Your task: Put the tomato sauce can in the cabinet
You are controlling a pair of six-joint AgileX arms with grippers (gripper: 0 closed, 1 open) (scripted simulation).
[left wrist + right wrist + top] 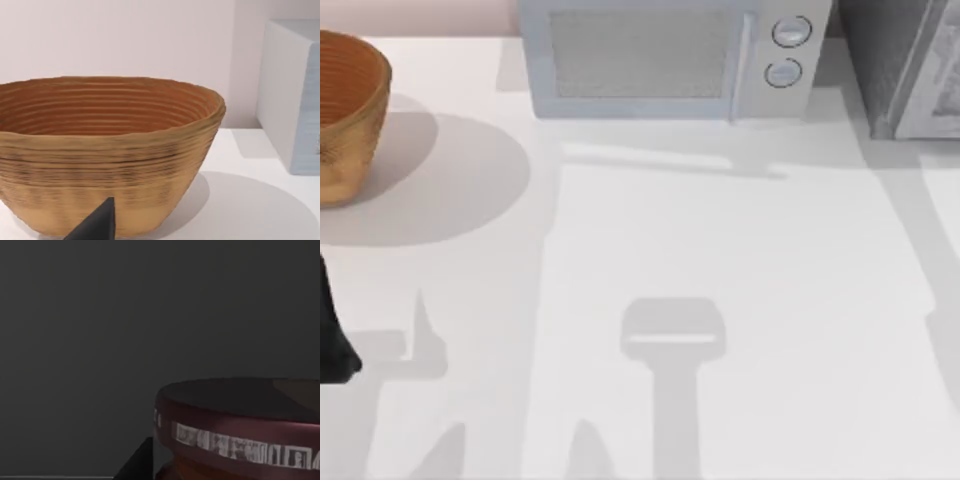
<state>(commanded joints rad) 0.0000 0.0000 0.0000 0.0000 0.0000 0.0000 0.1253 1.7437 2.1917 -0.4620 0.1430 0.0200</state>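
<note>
Maroon and glossy, the can's (240, 425) top rim sits at the lower right of the right wrist view, very close to the camera, with dark grey behind it. I judge this grey to be the inside of the cabinet (905, 65), which stands at the upper right of the top view, beside the microwave (665, 60). One dark finger (137, 462) of the right claw is next to the can; whether this claw holds the can or has let it go, I cannot tell.

At the left edge of the top view a dark part of the left arm (332, 335) is parked below the basket (350, 115). One left fingertip (97, 225) points to the basket; its opening I cannot tell.

Risk: if the right claw pulls back while rubbing the can, the can may tip or roll out to the counter (720, 250).
</note>
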